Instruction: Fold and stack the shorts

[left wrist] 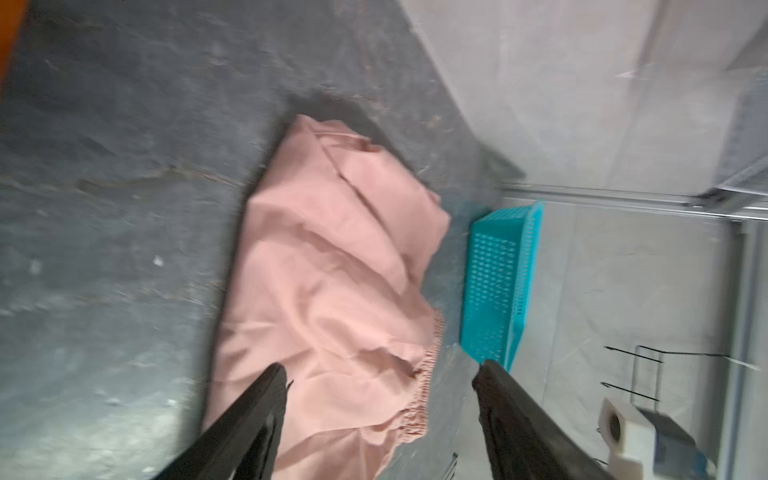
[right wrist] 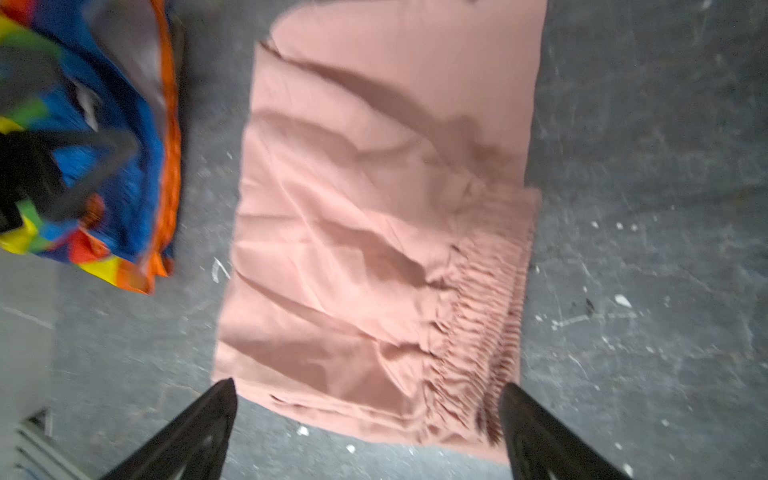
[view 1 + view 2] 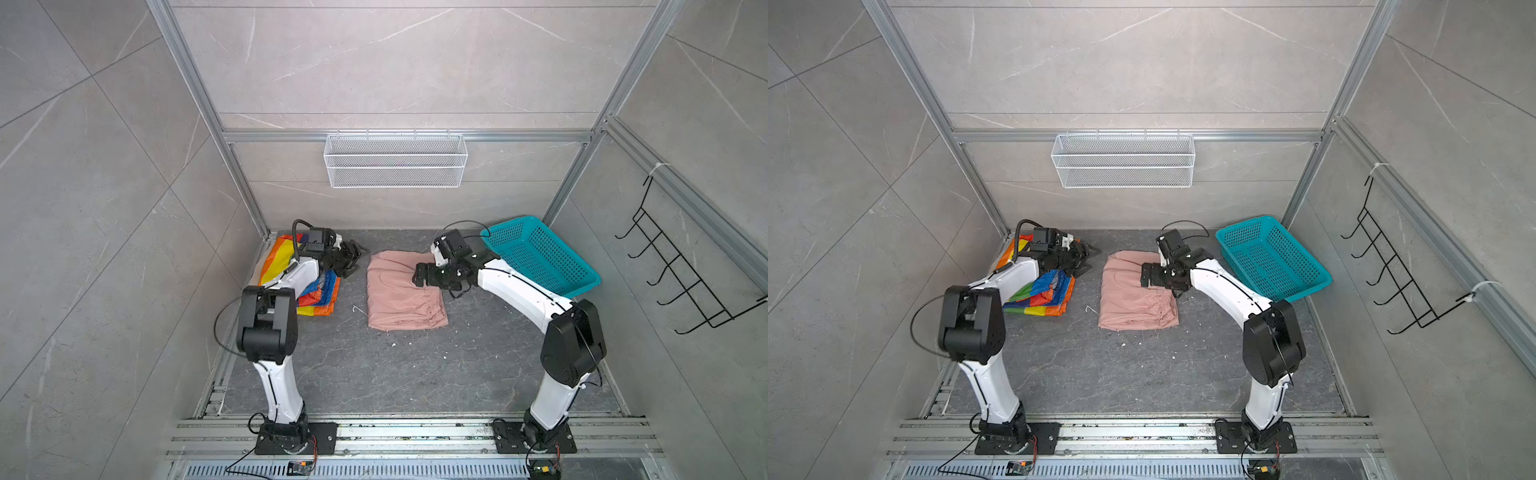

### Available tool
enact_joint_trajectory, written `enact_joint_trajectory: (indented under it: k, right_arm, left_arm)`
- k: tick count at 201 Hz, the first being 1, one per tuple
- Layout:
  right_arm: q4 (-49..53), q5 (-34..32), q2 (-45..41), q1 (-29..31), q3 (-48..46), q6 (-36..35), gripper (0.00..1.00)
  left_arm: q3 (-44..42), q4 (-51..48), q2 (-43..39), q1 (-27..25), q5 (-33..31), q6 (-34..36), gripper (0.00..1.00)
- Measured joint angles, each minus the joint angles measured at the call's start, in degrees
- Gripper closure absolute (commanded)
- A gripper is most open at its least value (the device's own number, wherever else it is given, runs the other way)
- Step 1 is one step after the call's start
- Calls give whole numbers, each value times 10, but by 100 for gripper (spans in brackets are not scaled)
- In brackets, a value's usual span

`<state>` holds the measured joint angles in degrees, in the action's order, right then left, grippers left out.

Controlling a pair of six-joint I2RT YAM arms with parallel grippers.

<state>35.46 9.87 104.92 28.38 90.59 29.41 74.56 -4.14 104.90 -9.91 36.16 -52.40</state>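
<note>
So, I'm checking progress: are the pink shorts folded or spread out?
Folded, apparently: the pink shorts lie as a narrow rectangle, with layered edges showing at the leg end.

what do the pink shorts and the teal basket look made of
The pink shorts look like soft, matte cloth: they crease, and the waistband is gathered. The teal basket is probably stiff moulded plastic: it holds its shape and has regular rows of holes.

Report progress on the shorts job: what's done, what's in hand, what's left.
Done: the dusty pink shorts lie folded flat, and the rainbow-striped shorts sit in a rough fold to their left, apart from them. In hand: nothing. The left gripper and right gripper are both open, the right one over the pink pair. Left: stacking the two pairs. No other shorts show in any view.
</note>
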Motion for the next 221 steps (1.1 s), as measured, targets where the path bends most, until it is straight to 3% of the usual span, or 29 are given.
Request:
enact_joint_trajectory:
  k: [21, 33, 70, 129, 150, 170, 194, 221]
  right_arm:
    - [-44, 48, 46, -18, 44, 42, 1]
    - [-72, 74, 83, -23, 63, 62, 1]
    - [-117, 123, 199, -28, 90, 93, 1]
    - [-121, 153, 247, -56, 113, 64, 1]
    - [-119, 153, 242, -64, 123, 44, 1]
    - [-115, 153, 209, -68, 102, 35, 1]
    - [-135, 158, 108, -67, 10, 40, 1]
    - [-184, 170, -6, -56, -125, 56, 1]
  left_arm:
    - [-113, 106, -65, -47, 2, -65, 15]
    - [-171, 168, -73, -74, 0, -95, 1]
    - [-317, 271, -44, -113, -8, -160, 1]
    - [-377, 413, -32, -106, 0, -183, 1]
    - [-367, 391, -36, -106, 0, -168, 1]
    - [-327, 288, -57, -108, -17, -113, 0]
    - [-249, 125, -114, -110, -73, -2, 1]
    - [-161, 15, -162, -102, -128, 91, 1]
